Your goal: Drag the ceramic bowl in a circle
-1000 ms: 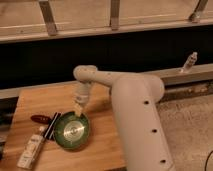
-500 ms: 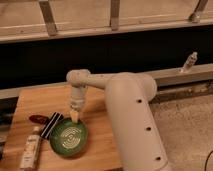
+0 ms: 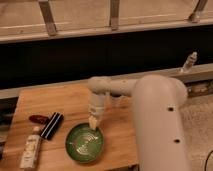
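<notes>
Seen from above and behind the arm (image 3: pixel 150 107), which reaches in from the right and bends down over a wooden tabletop (image 3: pixel 65 100). Near the front edge of that tabletop, a little right of its middle, sits the ceramic bowl (image 3: pixel 84 144): round, shallow, glossy green, with faint rings inside and pale glints of light across them. Widest thing on the wood by far.

Slanting down to the bowl's far right rim, the claw (image 3: pixel 93 123), fingers drawn together with the rim between them. Pale tip meets the rim or dips just inside it; cannot tell which. The claw grips the bowl by its rim and moves it along.

Left of the bowl, apart from it, lies a flat black bar-shaped thing (image 3: pixel 51 125), angled with its far end tipped to the right. Just beyond that, further left, a small dark red object (image 3: pixel 38 119), oval and lying flat. Nearer the front left corner, a pale bottle (image 3: pixel 31 148) on its side, cap end pointing away, label too blurred to read.

Behind the tabletop, a dark band of wall, then a light ledge carrying a small white bottle-like thing (image 3: pixel 189 62) far right. Above, slanted metal struts (image 3: pixel 48 17) against a pale surface. Filling the right side, the robot's bulky white body (image 3: pixel 162 130).
</notes>
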Robot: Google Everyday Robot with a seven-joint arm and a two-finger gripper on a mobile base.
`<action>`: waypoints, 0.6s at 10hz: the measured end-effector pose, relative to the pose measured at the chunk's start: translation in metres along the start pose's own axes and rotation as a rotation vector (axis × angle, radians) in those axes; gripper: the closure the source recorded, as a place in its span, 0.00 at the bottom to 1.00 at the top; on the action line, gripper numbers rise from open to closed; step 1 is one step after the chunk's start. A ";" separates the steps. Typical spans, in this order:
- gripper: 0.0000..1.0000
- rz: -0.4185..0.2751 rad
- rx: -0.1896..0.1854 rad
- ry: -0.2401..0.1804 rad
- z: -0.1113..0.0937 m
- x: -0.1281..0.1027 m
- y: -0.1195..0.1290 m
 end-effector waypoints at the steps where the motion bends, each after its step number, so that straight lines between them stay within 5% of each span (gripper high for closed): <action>1: 1.00 0.039 0.000 -0.011 -0.004 0.024 -0.014; 3: 1.00 0.066 0.006 -0.030 -0.011 0.056 -0.031; 6: 1.00 0.046 0.022 -0.047 -0.023 0.061 -0.042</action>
